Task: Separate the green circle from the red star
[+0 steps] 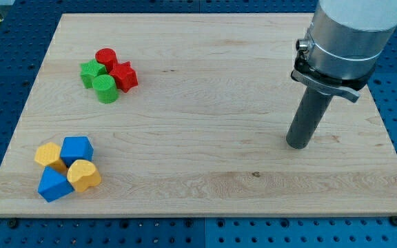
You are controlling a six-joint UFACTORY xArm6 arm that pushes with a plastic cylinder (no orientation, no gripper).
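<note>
The green circle (105, 89) sits at the view's upper left, touching the red star (123, 75) on its right. A green star (92, 72) and a red circle (106, 58) press against them in one tight cluster. My tip (296, 145) rests on the board at the view's right, far from this cluster and touching no block.
A second cluster lies at the view's lower left: a blue block (77, 149), another blue block (54, 184), a yellow block (48, 156) and another yellow block (83, 175). The wooden board (205, 172) lies on a blue perforated table.
</note>
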